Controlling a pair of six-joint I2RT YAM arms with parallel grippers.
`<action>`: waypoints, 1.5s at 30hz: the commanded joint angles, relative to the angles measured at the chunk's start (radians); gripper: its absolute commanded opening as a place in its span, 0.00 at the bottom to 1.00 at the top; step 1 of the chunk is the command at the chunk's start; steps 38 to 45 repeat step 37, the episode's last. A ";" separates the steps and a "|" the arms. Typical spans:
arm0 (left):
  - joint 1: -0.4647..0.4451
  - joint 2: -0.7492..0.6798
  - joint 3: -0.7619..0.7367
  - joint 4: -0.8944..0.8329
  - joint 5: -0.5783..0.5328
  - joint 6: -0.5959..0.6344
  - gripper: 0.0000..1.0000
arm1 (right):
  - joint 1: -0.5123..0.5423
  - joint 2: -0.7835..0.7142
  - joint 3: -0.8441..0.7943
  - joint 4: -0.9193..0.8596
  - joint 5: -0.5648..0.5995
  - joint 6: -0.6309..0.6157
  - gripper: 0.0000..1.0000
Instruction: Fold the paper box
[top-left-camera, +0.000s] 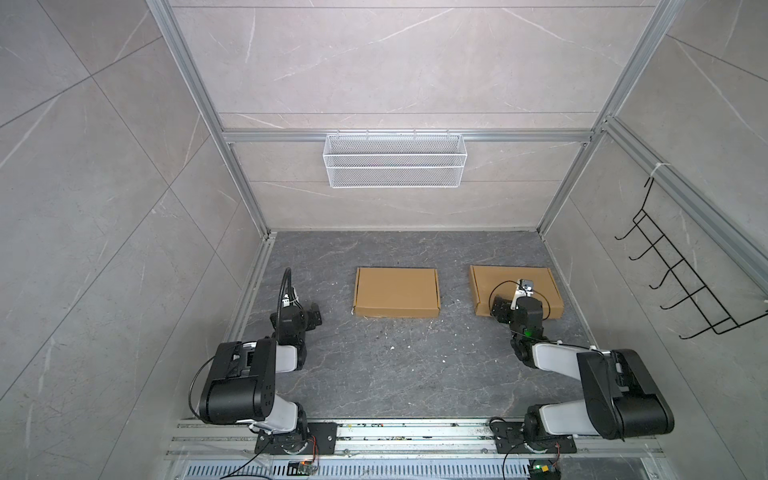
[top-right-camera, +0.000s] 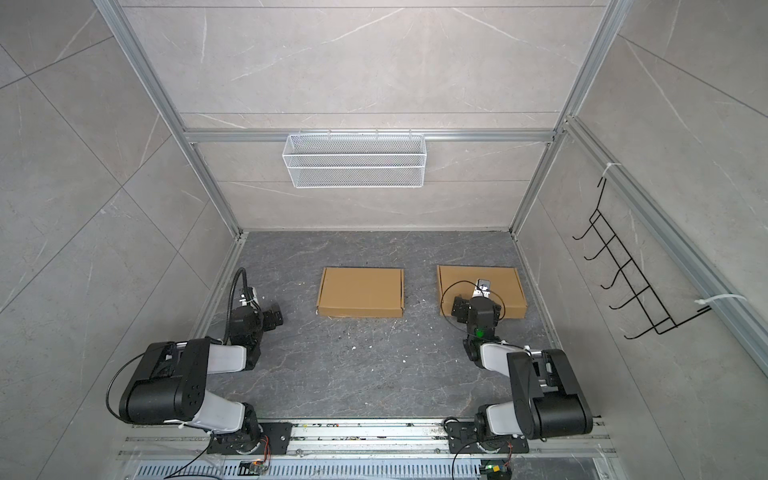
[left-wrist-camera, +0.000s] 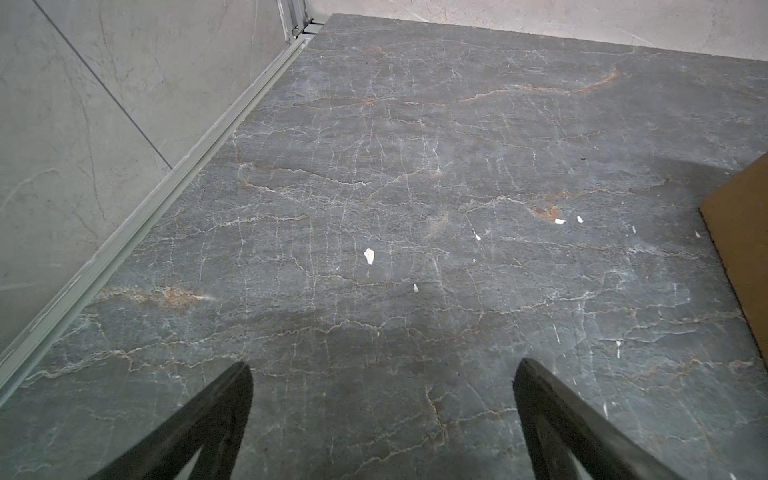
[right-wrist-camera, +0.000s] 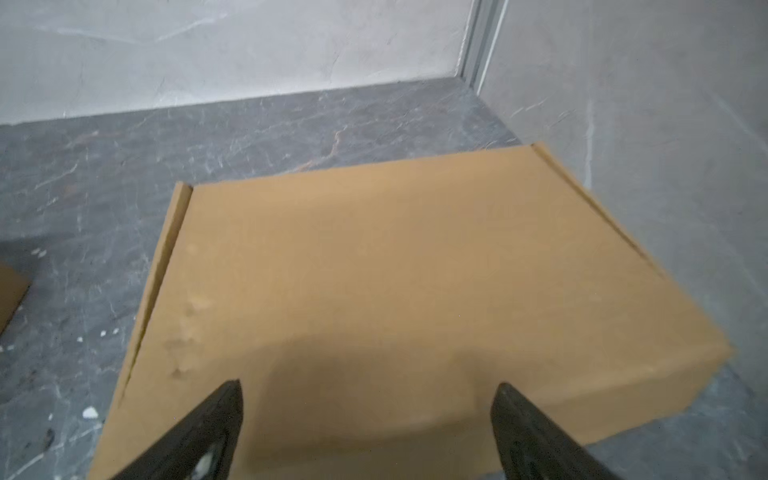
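Two flat brown paper boxes lie closed on the dark stone floor in both top views. One box (top-left-camera: 397, 292) (top-right-camera: 360, 292) sits mid-floor, and its corner (left-wrist-camera: 744, 232) shows in the left wrist view. The other box (top-left-camera: 494, 276) (top-right-camera: 457, 278) (right-wrist-camera: 395, 270) lies at the right, partly behind my right arm. My right gripper (top-left-camera: 500, 309) (right-wrist-camera: 370, 386) hovers open over that box's near edge, its fingers wide apart and holding nothing. At the left my left gripper (top-left-camera: 313, 316) (left-wrist-camera: 382, 370) is open over bare floor, well apart from the middle box.
A white mesh basket (top-left-camera: 395, 160) hangs on the back wall. A black wire hook rack (top-left-camera: 685, 282) hangs on the right wall. Aluminium rails (left-wrist-camera: 166, 195) line the floor's edges, and small white specks (left-wrist-camera: 369, 255) are scattered over it.
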 joint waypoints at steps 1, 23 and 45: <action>0.006 0.002 0.032 0.073 0.001 0.013 1.00 | 0.014 0.094 -0.056 0.342 -0.065 -0.053 0.95; 0.002 -0.003 0.034 0.061 -0.005 0.014 1.00 | 0.041 0.058 -0.009 0.178 -0.009 -0.054 1.00; 0.002 -0.003 0.035 0.060 -0.006 0.014 1.00 | 0.087 0.067 0.003 0.173 0.042 -0.081 1.00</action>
